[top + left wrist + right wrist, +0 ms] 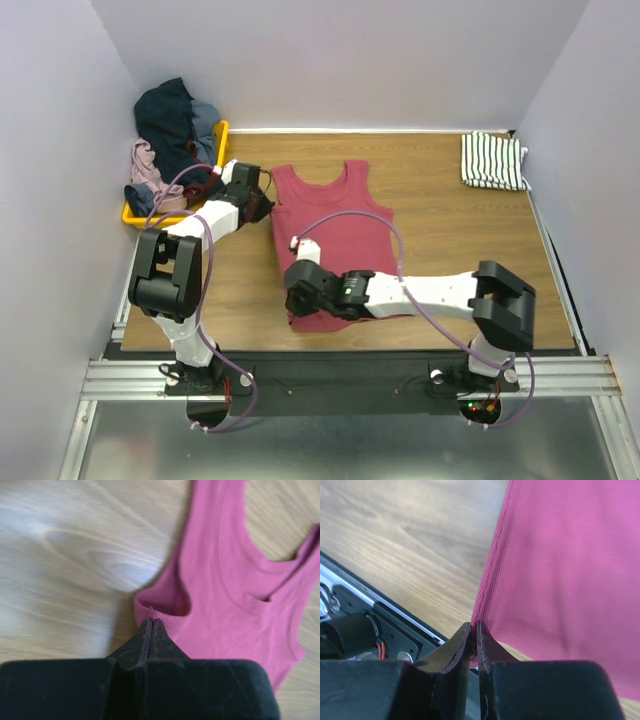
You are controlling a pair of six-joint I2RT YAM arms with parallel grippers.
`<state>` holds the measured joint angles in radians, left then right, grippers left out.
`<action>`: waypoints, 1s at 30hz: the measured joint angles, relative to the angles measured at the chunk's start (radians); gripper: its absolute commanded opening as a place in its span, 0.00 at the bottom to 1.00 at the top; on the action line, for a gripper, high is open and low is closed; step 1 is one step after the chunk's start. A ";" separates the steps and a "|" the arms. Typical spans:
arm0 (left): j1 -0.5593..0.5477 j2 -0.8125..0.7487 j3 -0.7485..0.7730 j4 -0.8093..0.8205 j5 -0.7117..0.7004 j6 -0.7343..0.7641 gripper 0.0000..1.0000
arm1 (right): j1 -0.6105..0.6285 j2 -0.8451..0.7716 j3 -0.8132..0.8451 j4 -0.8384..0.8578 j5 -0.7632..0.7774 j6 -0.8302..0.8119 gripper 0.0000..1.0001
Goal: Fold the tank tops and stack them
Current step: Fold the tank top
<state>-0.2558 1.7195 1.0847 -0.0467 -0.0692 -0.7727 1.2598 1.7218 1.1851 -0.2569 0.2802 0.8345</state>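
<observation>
Left gripper (151, 623): jaws clenched, tips pinching the ribbed edge of the dark red tank top (340, 235) at the bottom of its armhole. Cloth puckers right at the tips. Ahead and to the right of these jaws are the strap, scoop neck and body, lying flat. To their left is bare wood table (60, 555), open room.

Right gripper (474, 628): jaws clamped on the same top's hem corner, red cloth showing in the slit between them. The top's side edge runs straight away from the tips and the body fills everything to their right. To their left is bare wood, then the table's near edge and the metal rail (385, 607) close by, so little room that way.

Overhead: red top spread mid-table, neck at the far side, both grippers on its left edge, one at the armhole, one at the hem. Striped tank top (492, 160) lies folded in the far-right corner, well apart from both jaws, open wood between. Yellow tray (222, 140) with a clothes pile (170, 120) sits near the left jaws, on their outer side.
</observation>
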 measured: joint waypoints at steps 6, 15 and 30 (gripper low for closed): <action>-0.068 0.048 0.120 -0.030 -0.013 -0.013 0.00 | -0.036 -0.142 -0.124 0.018 0.027 0.034 0.14; -0.154 0.151 0.219 -0.074 -0.020 -0.033 0.00 | -0.063 -0.298 -0.348 0.031 0.062 0.106 0.14; -0.268 0.286 0.358 -0.112 -0.043 -0.045 0.00 | -0.063 -0.378 -0.513 0.037 0.111 0.199 0.14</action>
<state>-0.5236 2.0052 1.4425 -0.1585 -0.1123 -0.8181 1.1969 1.3441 0.6716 -0.2199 0.3916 1.0332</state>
